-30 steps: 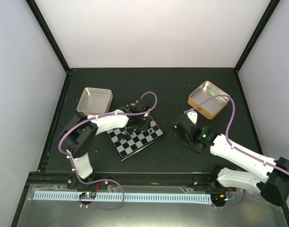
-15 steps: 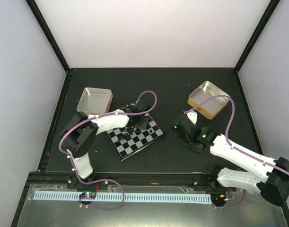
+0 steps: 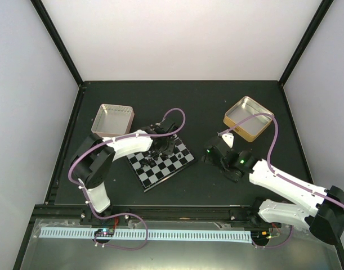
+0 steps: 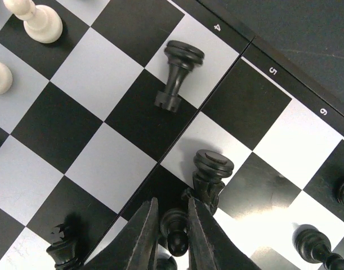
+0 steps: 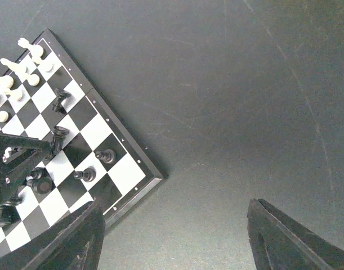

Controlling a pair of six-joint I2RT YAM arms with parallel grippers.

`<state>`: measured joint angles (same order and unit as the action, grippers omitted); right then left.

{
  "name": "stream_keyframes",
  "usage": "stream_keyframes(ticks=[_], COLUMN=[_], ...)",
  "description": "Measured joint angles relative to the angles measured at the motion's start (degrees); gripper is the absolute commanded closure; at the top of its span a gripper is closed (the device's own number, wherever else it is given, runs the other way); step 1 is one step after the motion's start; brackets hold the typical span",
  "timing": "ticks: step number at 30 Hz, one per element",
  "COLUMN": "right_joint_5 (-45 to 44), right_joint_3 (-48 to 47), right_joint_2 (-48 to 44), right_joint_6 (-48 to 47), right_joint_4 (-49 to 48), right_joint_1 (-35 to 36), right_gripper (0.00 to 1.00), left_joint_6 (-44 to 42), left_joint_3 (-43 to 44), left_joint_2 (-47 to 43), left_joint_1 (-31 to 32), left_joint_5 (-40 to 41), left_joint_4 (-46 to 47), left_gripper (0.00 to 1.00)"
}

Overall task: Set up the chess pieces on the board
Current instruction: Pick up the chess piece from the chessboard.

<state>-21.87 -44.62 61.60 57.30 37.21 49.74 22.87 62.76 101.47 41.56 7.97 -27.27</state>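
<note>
Over the board (image 3: 167,167) on my left side, my left gripper (image 4: 173,239) is pressed in on a black pawn (image 4: 176,235) — fingers snug on either flank of its head. I judge the lift should go straight up and slow, since another black piece (image 4: 211,177) sits just beside my right-hand finger and a toppled black rook (image 4: 176,76) lies near. Then the pawn wants an upright seat, centred on one square. Further right, my right gripper (image 5: 177,242) hangs spread wide above the dark table (image 5: 245,112) — well apart from the board.
</note>
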Motion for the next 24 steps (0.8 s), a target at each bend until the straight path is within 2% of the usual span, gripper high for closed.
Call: stream_keyframes(ticks=[6, 16, 24], right_joint_5=[0.11, 0.17, 0.17], right_joint_3=[0.04, 0.09, 0.31], right_joint_2=[0.11, 0.11, 0.13], right_joint_6=[-0.17, -0.17, -0.17], right_joint_4=[-0.13, -0.7, -1.42], right_joint_1=[0.0, 0.0, 0.0], right_gripper=[0.3, 0.3, 0.3], left_joint_6=[0.09, 0.04, -0.31], left_joint_3=[-0.42, -1.6, -3.06], left_joint_2=[-0.66, -5.46, -10.4], left_joint_1=[0.0, 0.0, 0.48], left_joint_5=[-0.02, -0.98, -5.29], left_joint_4=[-0.39, -0.31, 0.81], left_gripper=[0.96, 0.96, 0.95])
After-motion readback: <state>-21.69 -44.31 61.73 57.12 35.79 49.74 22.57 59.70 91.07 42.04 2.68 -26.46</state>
